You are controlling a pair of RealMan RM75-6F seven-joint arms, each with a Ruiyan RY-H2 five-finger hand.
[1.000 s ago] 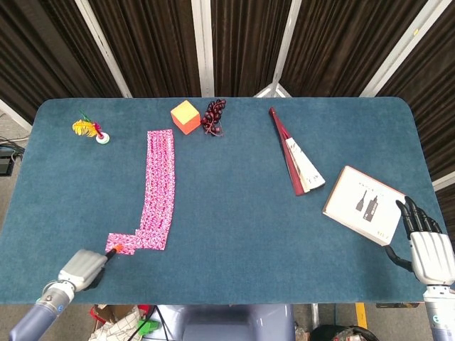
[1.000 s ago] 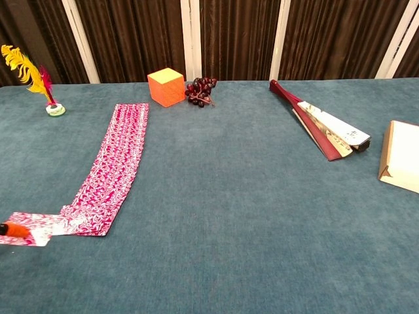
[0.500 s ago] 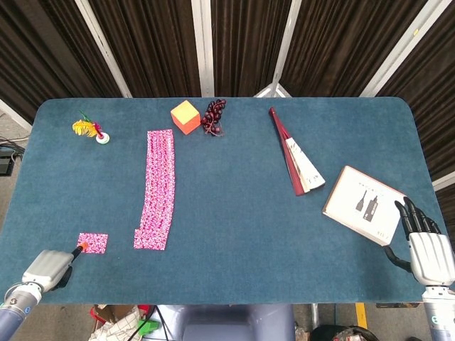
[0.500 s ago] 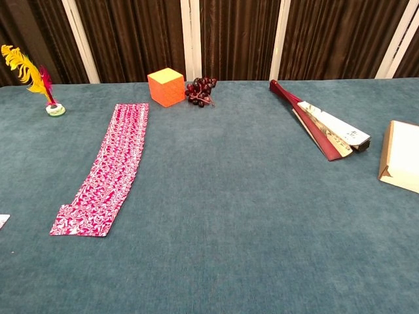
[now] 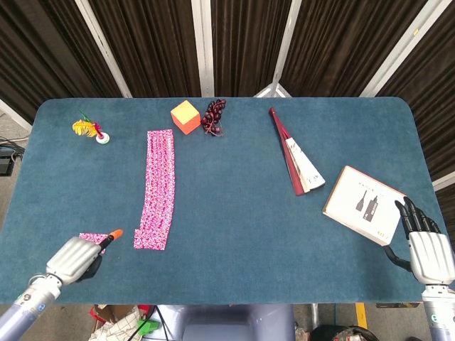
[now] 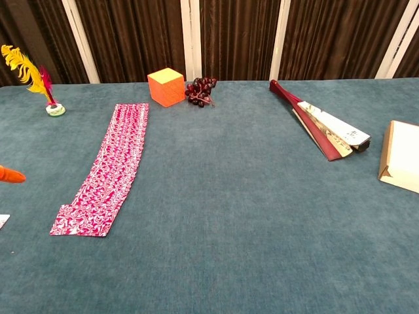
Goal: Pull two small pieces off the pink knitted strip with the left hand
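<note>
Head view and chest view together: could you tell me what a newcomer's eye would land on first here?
The pink row of overlapping cards running down the left half of the blue table stands out first, with a small detached pink card lying apart to its left, partly under the left hand. Next come the orange cube at the far edge and the folded red fan toward the right.

loose card (image 5: 91, 237) left of row (image 5: 158, 186), cube (image 5: 185, 116) behind
</note>
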